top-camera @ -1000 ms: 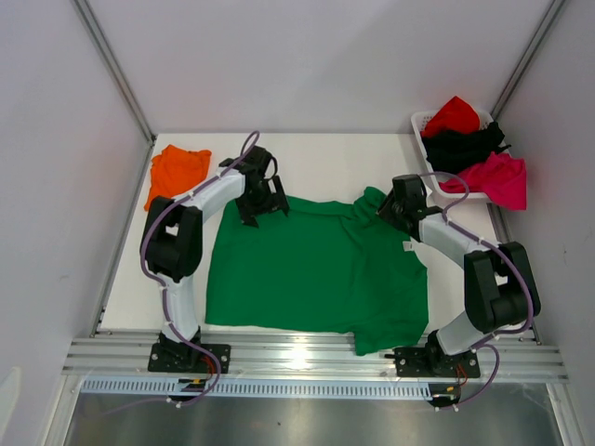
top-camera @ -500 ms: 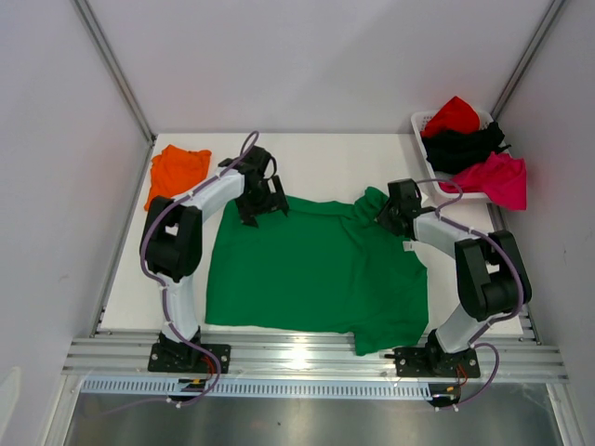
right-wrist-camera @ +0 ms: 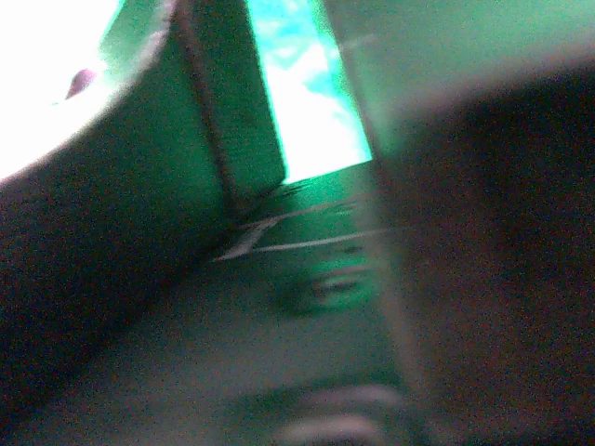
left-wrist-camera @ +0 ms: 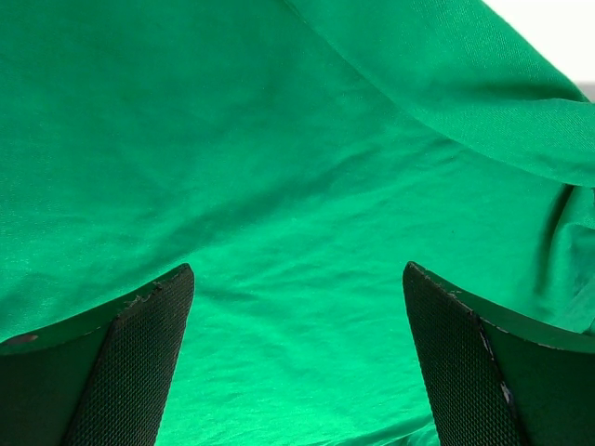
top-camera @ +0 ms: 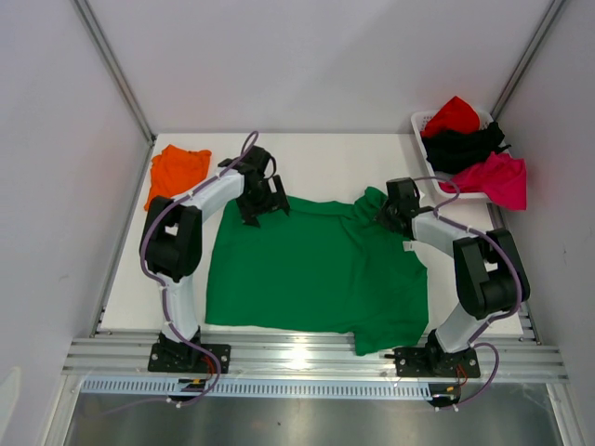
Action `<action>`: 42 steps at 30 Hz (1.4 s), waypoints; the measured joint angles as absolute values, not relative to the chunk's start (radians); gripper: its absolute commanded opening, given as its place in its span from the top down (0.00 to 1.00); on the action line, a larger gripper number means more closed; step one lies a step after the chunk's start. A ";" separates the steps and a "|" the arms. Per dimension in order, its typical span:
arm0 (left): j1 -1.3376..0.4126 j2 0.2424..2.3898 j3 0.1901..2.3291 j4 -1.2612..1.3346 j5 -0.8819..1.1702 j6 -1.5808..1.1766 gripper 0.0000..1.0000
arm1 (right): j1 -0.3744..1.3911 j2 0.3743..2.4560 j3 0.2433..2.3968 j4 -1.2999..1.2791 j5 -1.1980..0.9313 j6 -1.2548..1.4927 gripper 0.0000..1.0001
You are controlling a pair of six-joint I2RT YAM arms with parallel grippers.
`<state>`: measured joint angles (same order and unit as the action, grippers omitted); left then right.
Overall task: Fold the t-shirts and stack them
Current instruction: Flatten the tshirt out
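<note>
White basket [top-camera: 419, 124] beyond green t-shirt [top-camera: 316, 269]

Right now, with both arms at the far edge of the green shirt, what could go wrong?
1. The left gripper hangs wide open over the green t-shirt, gripping nothing. If only the right gripper pulls, the shirt may drag lopsided.
2. The cloth is bunched at the right gripper, so it might pinch several layers and spoil the fold.
3. The magenta t-shirt droops over the basket rim beside the right arm; a wide swing could snag it.
</note>
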<state>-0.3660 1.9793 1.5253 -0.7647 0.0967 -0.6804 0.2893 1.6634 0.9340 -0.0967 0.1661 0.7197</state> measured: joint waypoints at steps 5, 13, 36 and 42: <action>-0.366 1.979 1.517 -0.755 0.106 -0.680 0.05 | 0.298 1.691 0.944 -0.079 0.148 0.706 0.92; -0.366 1.979 1.504 -0.745 0.110 -0.680 0.05 | 0.341 1.699 0.958 -0.069 0.152 0.679 0.96; -0.366 1.979 1.466 -0.725 0.131 -0.680 0.06 | 0.392 1.699 0.996 -0.070 0.187 0.653 0.97; -0.366 1.974 1.460 -0.721 0.135 -0.680 0.06 | 0.397 1.699 1.001 -0.071 0.195 0.652 0.97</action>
